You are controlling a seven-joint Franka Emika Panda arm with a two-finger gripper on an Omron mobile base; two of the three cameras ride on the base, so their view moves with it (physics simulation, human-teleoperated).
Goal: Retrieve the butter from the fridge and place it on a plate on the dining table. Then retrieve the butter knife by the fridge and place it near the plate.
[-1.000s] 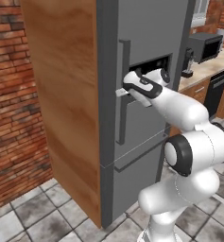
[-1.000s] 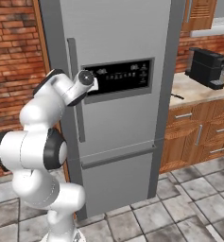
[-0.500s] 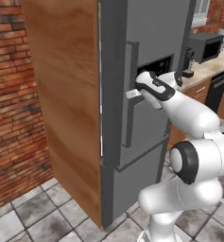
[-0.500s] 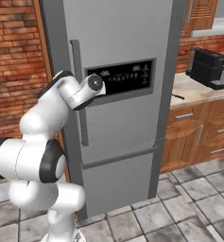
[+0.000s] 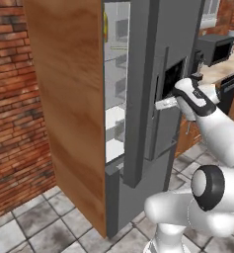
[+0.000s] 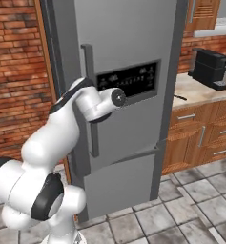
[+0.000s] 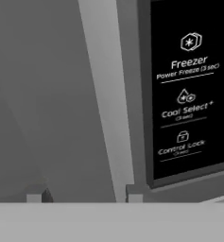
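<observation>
The fridge (image 6: 128, 43) is plain grey with a metal look, its long handle (image 6: 91, 100) a shade darker, and its display panel (image 7: 189, 90) is black with white lettering and icons, while the shelves (image 5: 114, 123) inside show white. Beside it stand a warm brown wood-grain panel (image 5: 69, 99) and a red-brown brick wall (image 5: 15, 99) with pale mortar. The floor (image 6: 181, 214) is mottled grey tile, the cabinets (image 6: 205, 128) are orange-brown wood with silver pulls under a beige counter (image 6: 195, 93), the coffee machine (image 6: 210, 66) is black, and the arm (image 6: 52, 138) is white with dark joints.

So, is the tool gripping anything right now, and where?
Nothing is clamped. The tool straddles the fridge door handle about halfway up, one finger against it, the other standing clear.
</observation>
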